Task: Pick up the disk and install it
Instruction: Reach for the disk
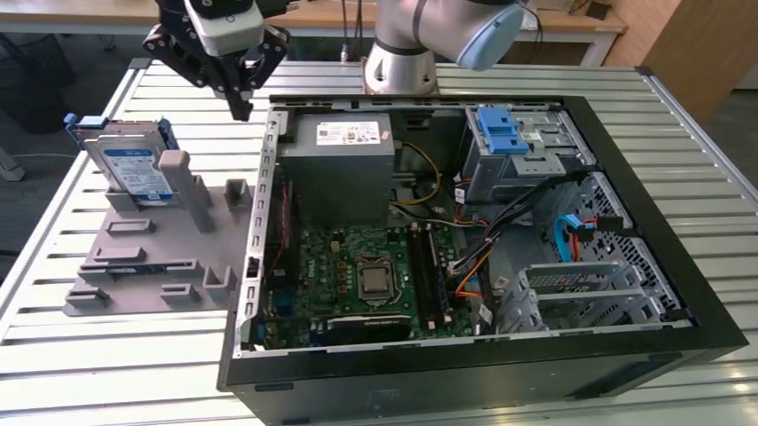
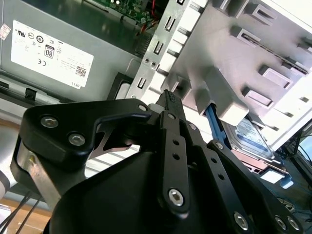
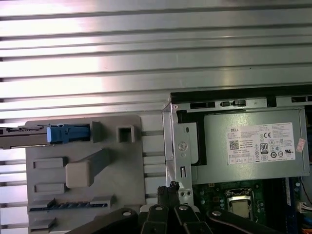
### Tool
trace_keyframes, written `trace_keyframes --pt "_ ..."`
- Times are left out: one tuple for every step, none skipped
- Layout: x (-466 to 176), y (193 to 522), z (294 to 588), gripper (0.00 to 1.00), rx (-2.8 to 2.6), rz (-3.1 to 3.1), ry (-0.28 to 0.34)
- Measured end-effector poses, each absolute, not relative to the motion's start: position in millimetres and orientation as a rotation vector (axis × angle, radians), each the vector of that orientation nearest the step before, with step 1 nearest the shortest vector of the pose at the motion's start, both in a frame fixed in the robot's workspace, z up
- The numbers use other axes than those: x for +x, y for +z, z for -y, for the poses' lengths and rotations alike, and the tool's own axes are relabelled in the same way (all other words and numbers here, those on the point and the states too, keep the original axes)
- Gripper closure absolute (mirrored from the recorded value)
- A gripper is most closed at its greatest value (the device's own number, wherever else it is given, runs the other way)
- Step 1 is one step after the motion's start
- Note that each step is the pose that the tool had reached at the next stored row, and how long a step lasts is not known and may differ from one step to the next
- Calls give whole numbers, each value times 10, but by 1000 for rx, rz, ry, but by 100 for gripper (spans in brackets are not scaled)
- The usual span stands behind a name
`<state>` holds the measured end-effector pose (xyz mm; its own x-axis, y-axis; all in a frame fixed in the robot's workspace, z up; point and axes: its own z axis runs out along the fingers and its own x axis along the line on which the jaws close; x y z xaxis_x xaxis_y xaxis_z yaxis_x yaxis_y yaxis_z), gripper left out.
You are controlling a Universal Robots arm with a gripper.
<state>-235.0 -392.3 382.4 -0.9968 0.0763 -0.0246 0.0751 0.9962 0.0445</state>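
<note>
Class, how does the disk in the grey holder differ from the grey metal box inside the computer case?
The disk is thin and stands on edge outside the case; the metal box is bulky and sits inside it. The disk has blue rails; the box has none. Both are grey, labelled.

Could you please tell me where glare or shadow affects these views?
First wrist view: the slatted table glares in bright bands. Exterior view: even light on the disk, shade inside the computer case. Second wrist view: the gripper is dark against a washed-out grey holder.
</note>
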Motion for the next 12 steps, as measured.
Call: trace_keyframes --pt "-2354 3824 3921 89 118 -3112 68" --pt "-2360 3823 3921 89 118 -3113 68" --pt "-2367 3822 3920 89 118 -3113 68" --pt "-2373 3821 3919 89 118 -3112 68" --pt "-2379 3820 3919 89 118 -3112 68" --pt "-2385 3819 3918 89 118 -3112 68" --pt "-2390 3818 3918 89 118 -3113 68" --pt "-2396 3817 3917 89 118 -3113 68" --pt "-2402 3817 3917 89 118 -3113 68" --pt "-2409 3817 3916 89 118 -3113 68" --pt "-2417 3816 3915 89 118 -3113 68" --pt "-2425 3815 3915 89 118 -3113 68"
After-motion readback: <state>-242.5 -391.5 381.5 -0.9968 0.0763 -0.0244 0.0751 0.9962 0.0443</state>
